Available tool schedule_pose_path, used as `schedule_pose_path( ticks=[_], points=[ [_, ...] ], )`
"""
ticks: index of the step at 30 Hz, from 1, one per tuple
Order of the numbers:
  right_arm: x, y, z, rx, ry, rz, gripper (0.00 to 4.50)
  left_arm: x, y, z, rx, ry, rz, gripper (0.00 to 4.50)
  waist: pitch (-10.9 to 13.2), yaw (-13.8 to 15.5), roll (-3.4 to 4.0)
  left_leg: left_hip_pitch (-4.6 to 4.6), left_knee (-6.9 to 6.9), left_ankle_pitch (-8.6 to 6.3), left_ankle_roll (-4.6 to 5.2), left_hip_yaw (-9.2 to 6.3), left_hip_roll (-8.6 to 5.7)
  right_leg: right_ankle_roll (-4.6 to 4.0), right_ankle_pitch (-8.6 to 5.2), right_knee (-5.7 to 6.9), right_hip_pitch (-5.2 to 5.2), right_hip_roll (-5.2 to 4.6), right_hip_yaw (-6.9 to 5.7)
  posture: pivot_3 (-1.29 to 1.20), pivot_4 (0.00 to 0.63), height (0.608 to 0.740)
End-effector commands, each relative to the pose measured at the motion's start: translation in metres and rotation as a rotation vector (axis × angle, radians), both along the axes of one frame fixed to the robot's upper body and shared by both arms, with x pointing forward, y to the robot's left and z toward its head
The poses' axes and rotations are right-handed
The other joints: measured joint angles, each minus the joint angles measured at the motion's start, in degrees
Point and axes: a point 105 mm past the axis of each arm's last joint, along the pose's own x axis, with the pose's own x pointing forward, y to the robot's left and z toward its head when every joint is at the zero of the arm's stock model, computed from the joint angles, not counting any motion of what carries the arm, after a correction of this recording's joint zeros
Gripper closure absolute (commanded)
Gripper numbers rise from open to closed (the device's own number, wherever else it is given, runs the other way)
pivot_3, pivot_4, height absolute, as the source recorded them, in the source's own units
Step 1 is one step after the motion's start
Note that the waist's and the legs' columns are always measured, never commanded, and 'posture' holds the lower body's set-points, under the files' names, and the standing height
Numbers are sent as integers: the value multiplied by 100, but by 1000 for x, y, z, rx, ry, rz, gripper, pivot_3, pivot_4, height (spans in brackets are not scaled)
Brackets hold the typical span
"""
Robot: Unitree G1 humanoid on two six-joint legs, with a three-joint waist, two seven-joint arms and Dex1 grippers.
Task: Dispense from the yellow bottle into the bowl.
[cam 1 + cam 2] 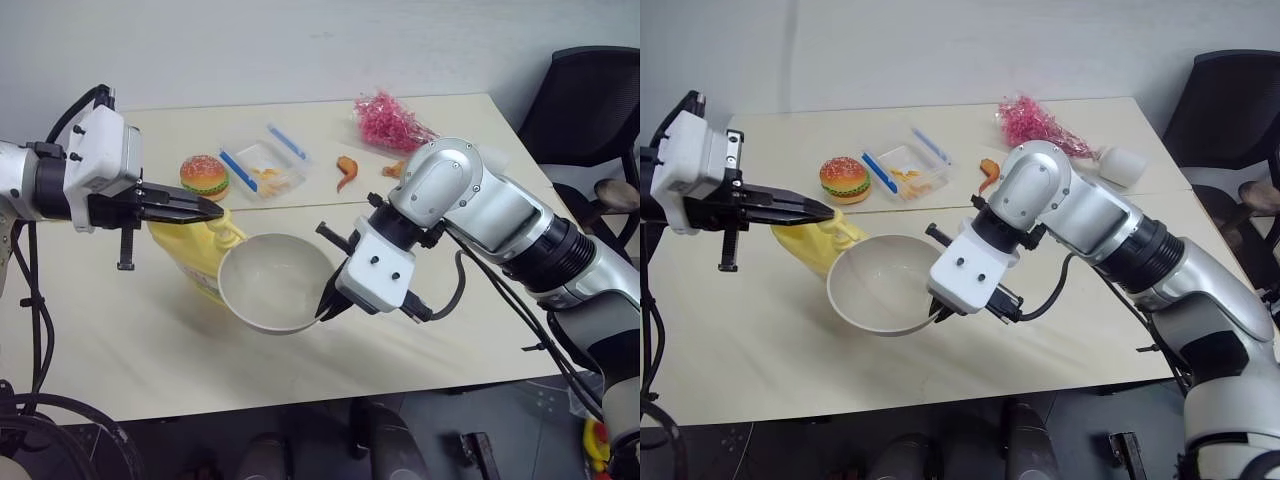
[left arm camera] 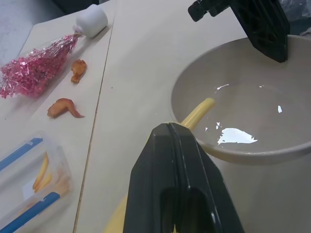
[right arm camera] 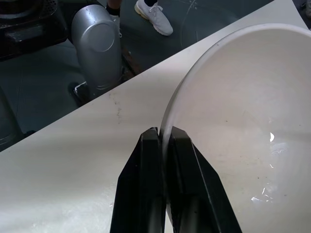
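**Bowl held at the spout, pump under closed fingers**

Pale wooden bench [image 1: 150, 340] against a plain wall carries everything, and places below are given from the bowl.

Yellow bottle [image 1: 190, 255] stands directly beside the bowl on the robot's left, touching or nearly so; its yellow spout [image 2: 197, 112] reaches over the rim into the bowl. I judge it a heavy, stiff plastic jug, likely to stay put under a downward push; the pump top is the place to press, and the moulded handle is the place to grip if it must be moved.

Bowl [image 1: 272, 282] is raised and tilted, with a shine of liquid inside. It looks rigid, smooth and slippery, so the thin rim is the only real hold.

Right gripper [image 3: 164, 141] is clenched on the bowl's rim, on the side away from the bottle, one finger inside and one outside.

Left gripper [image 1: 205, 209] sits over the bottle's pump top with its fingers closed together, grasping nothing.

Beyond the bowl lie a clear box with blue clips [image 1: 262, 165] and a toy burger [image 1: 204, 176].
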Motion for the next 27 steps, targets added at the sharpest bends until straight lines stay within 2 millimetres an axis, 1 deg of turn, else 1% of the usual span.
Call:
schedule_pose_path(
  ticks=[1, 5, 15, 18, 23, 26, 27],
  points=[
    [-8, -1, 4, -27, -24, 64, 4500, 4, 8, -30, 95, 111, 52, 4480, 0, -1, 0, 1, 0, 0, 0, 1, 0, 0, 0, 1, 0, 0, 1, 0, 150, 740],
    [-8, -1, 4, -26, -24, 66, 4500, 2, 10, -41, 134, 128, 48, 4480, -4, -4, 4, 3, -1, 0, 0, 3, 0, -1, 0, 2, 0, 0, 3, 0, 150, 740],
    [-9, 0, 4, -17, -21, 77, 4500, 0, 8, -64, 210, 135, 16, 4480, -52, -2, 56, 9, -11, 0, 0, 18, 0, -1, -1, 2, 14, 1, 15, 0, 150, 740],
    [-9, -1, 4, -15, -20, 73, 4500, 3, 6, -56, 170, 123, 28, 4480, -55, -2, 60, 11, -13, 0, 0, 25, 0, -1, -1, 4, 15, 2, 22, 0, 150, 740],
    [-9, -2, 3, -10, -17, 68, 4500, 9, 3, -29, 64, 84, 63, 4480, -55, 0, 60, 10, -12, 0, 1, 26, 0, -1, -1, 5, 13, 3, 23, 0, 150, 740],
    [-8, -3, 2, -5, -18, 62, 4500, 12, 1, -6, -25, 73, 88, 4480, -54, 12, 58, 11, -6, 0, 1, 17, 0, -1, -1, 2, 8, 2, 14, 0, 150, 740],
    [-6, -4, 1, -2, -20, 56, 4500, 10, 1, 4, -64, 70, 92, 4480, -53, 13, 57, 10, -4, 0, 1, 15, 0, -1, 0, 1, 4, 2, 12, 0, 150, 740]
  ],
)
